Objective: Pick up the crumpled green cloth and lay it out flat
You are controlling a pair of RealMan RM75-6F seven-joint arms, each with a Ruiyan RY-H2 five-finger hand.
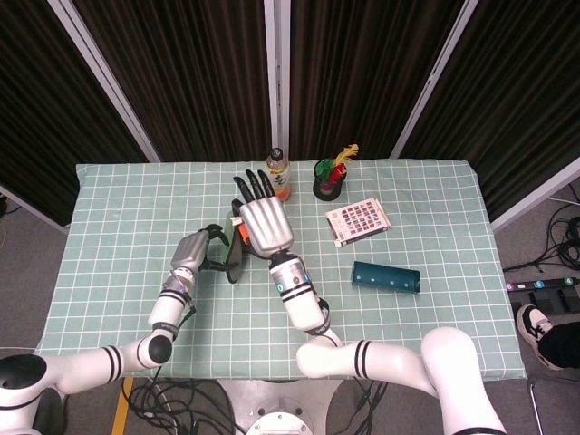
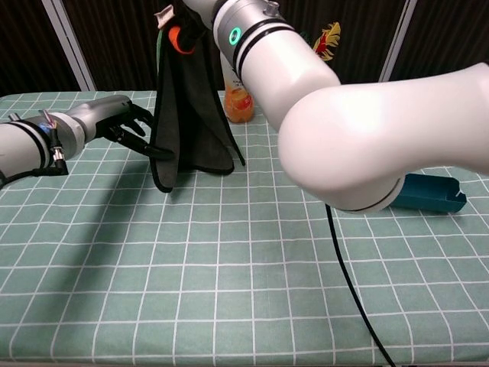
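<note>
The green cloth (image 2: 187, 107) hangs in a long dark fold from my right hand (image 1: 264, 220), which holds its top high above the table. An orange tag shows near that top. In the chest view this hand is cut off by the upper edge and only its forearm (image 2: 263, 42) shows. The cloth's lower end (image 1: 232, 254) reaches down to about the tabletop. My left hand (image 2: 122, 122) sits just left of the cloth, fingers spread and reaching its left edge low down. Whether they pinch the edge is not visible.
An orange drink bottle (image 2: 238, 101) stands right behind the cloth. A black cup of feathers (image 1: 330, 181), a patterned card (image 1: 357, 220) and a teal case (image 1: 386, 276) lie to the right. The checked tablecloth (image 1: 118, 217) covers the table.
</note>
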